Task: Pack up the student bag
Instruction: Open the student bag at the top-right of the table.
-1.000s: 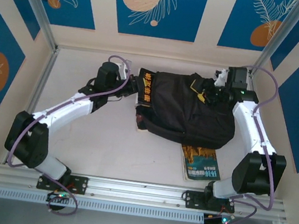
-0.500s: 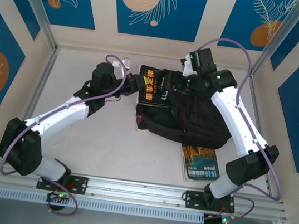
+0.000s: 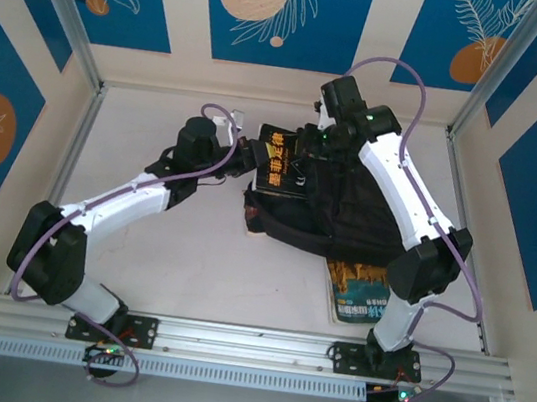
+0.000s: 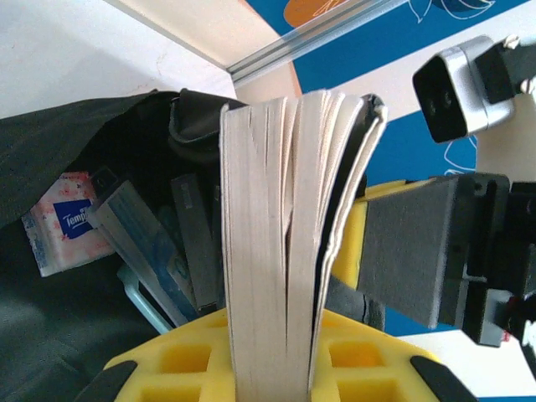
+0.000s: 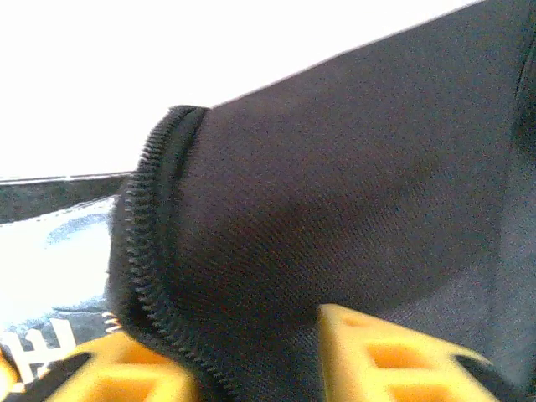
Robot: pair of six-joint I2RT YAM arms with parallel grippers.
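Task judged partway done. Student bag (image 3: 357, 214) is laid flat on desk (image 3: 189, 260), mouth turned toward L hand (image 4: 272, 368). L hand is clamped on a thick book (image 4: 276, 218), pinched by its near edge, pages fanned a little. Book is held right at the bag mouth, just ahead of the hand. Its far end looks to be at or over the rim; how deep it has gone can't be told.

R hand (image 5: 251, 373) is reached over the bag from the opposite side. A fold of black fabric w/ zip teeth (image 5: 159, 251) is seen btwn its yellow fingers (image 5: 385, 360), so it's judged to be pinching the rim to keep the mouth open. Firmness of that grip can't be confirmed.

Already packed, as seen past L hand: a tissue pack (image 4: 63, 222) off to the hand's left, plus slim flat items (image 4: 142, 243), prob. books or cases, stood on edge next to the held book.

Left to do: held book to be pushed in and let go. A 2nd book (image 3: 360, 292) is lying on the desk, partly tucked under the bag's near edge, well apart from both hands; it's judged to need fetching and packing. Zip is open, so closing is prob. needed last.
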